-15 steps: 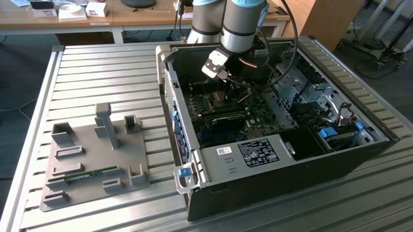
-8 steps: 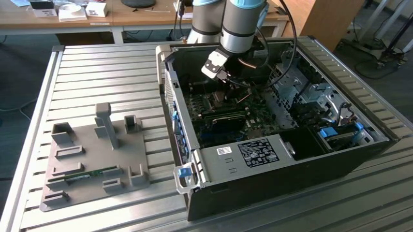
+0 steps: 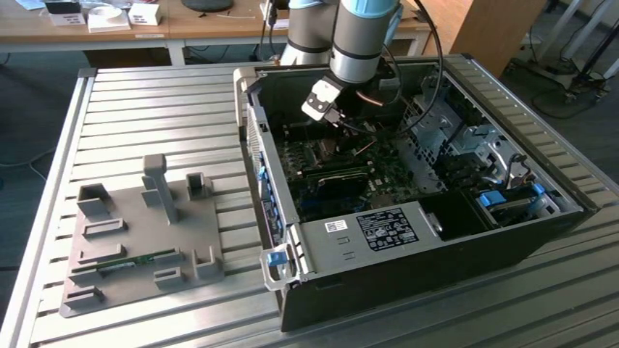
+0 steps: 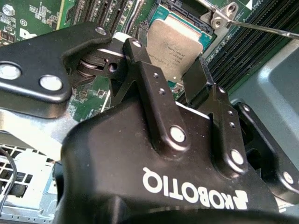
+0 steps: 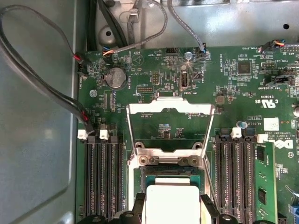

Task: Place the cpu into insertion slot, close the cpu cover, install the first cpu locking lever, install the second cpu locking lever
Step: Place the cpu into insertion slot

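My pincer [image 4: 167, 63] clasps the cpu [image 4: 174, 44] by opposite edges over the insertion slot [image 5: 170, 173]; light, stiff, fragile underneath, I judge.

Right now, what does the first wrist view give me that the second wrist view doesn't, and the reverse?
The first wrist view adds the cpu cover swung open, a coin battery and the cables along the case wall. The second wrist view adds the gripper body and linkage, plus a thin metal lever. Both wrist views share the cpu held between the fingers at the insertion slot on the green motherboard.
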You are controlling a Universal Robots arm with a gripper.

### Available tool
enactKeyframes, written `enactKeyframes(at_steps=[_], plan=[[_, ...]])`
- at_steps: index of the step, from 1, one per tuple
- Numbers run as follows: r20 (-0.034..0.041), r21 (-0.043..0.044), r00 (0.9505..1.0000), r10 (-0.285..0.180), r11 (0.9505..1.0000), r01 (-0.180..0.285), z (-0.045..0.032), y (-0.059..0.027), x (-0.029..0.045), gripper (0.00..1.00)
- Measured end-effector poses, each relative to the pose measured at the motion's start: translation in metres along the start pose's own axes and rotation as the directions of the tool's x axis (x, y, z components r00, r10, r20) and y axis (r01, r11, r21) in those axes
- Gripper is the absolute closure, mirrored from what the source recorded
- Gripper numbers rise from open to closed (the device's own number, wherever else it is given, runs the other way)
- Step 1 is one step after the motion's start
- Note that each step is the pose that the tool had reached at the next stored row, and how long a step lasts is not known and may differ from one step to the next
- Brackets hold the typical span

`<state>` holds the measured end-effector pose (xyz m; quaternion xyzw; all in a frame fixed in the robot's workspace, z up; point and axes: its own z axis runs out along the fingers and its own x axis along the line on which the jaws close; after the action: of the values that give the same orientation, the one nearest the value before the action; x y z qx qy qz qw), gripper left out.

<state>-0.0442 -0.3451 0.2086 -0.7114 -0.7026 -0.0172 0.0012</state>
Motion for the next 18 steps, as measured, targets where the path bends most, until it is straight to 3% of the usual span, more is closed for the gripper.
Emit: enactKeyframes(at_steps=[9,18], plan=[[-0.0001,0.0,1.0,0.001,1.0,-0.001,0.0083,-0.0001,-0.0002,0.46],[-0.0001,0.0007,1.0,0.001,1.0,-0.001,0.01,0.0001,-0.0002,0.46]])
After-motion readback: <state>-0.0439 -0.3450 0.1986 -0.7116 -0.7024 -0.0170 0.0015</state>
